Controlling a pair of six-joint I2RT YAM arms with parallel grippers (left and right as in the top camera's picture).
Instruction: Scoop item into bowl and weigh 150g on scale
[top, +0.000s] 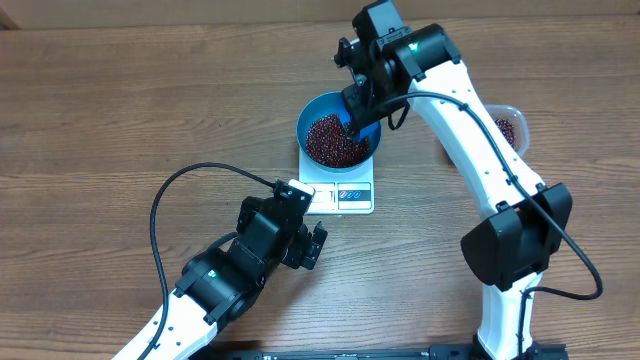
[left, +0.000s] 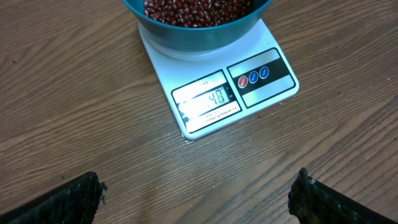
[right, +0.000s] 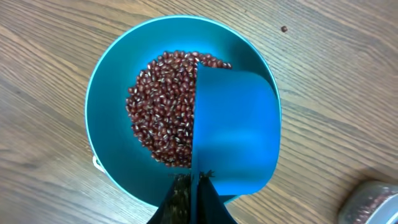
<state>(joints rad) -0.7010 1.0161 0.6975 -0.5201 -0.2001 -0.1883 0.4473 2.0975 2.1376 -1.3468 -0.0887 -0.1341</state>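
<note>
Nearest to me, low in the overhead frame, the left tool (top: 318, 245) hangs well above the surface (top: 100, 120) with its jaws spread wide and nothing between them. It sits just in front of the scale (top: 340, 195), and its own camera looks straight at the display (left: 205, 102). The digits are lit, and I read them as about 48.

On the scale stands the bowl (top: 320, 112), centre of the frame, with the beans (right: 161, 106) heaped toward its left side. Over its right half the right tool (right: 193, 186) is clamped tight on the handle of a blue scoop (right: 236, 124), which shows no beans on it. Beyond, at the right edge, sits the clear tub (top: 508, 125) with more beans. One stray bean (right: 284, 28) lies on the surface past the bowl.

To do this step well, I'd say keep the scoop clear of the bowl's rim so nothing presses on the scale. Let the reading settle, then add only small amounts, tipping slowly over the middle.
</note>
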